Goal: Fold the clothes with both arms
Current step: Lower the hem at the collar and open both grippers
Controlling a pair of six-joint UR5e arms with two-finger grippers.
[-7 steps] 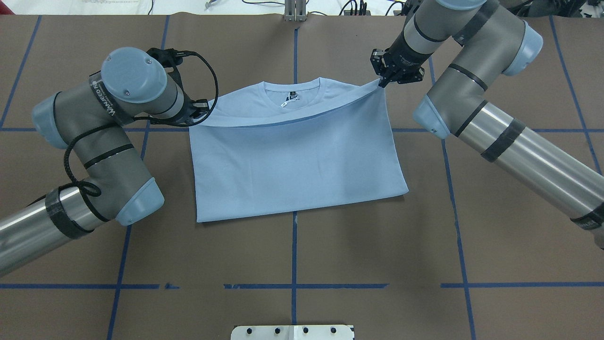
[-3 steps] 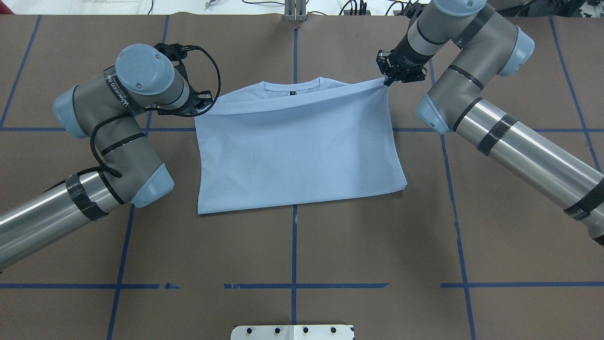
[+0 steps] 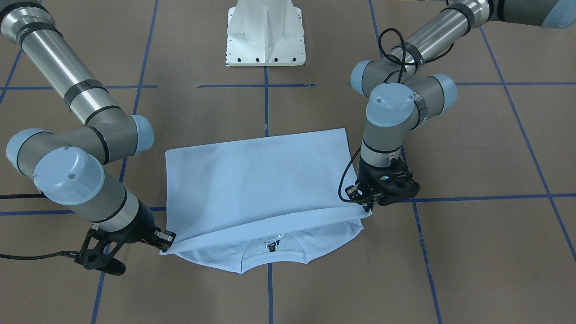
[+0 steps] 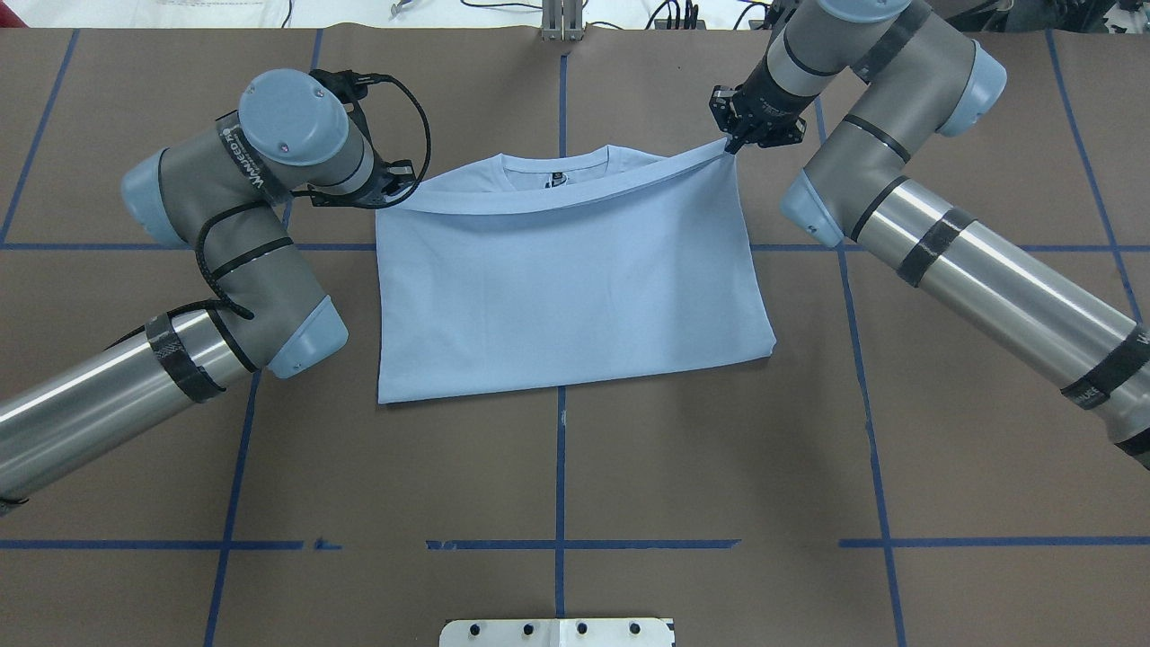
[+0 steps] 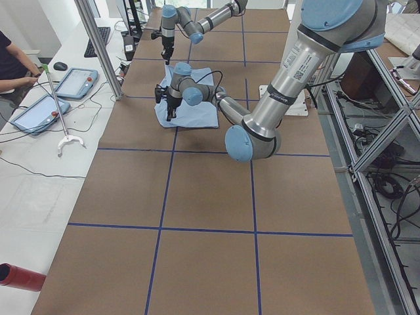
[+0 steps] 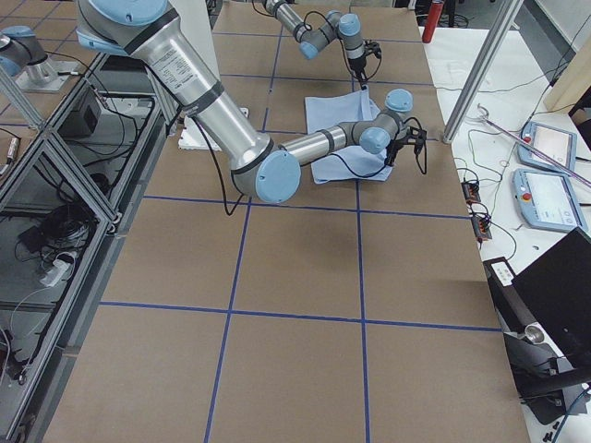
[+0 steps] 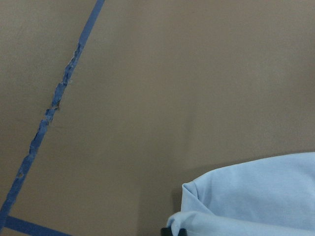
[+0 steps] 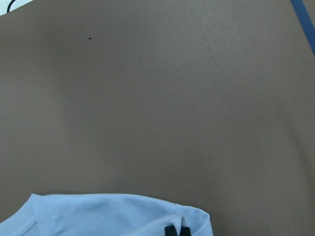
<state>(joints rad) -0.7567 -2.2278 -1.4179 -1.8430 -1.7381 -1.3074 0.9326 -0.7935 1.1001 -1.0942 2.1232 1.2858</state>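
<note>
The light blue T-shirt lies on the brown table, its lower half folded up toward the round collar. The chest print is hidden. My left gripper is shut on the folded edge's left corner. My right gripper is shut on the right corner. The held edge sags just short of the collar label. In the front-facing view the shirt spans between the left gripper and the right gripper. The wrist views show pinched cloth at their lower edges.
The table is brown paper with blue tape lines. The white pedestal base stands at the near edge. A side bench with tablets and a metal post lies beyond the far edge.
Both grippers have carried the folded edge farther toward the collar. The edge now covers more of the shoulders and nearly reaches the label. The shirt's near fold has shifted slightly away from the robot.
</note>
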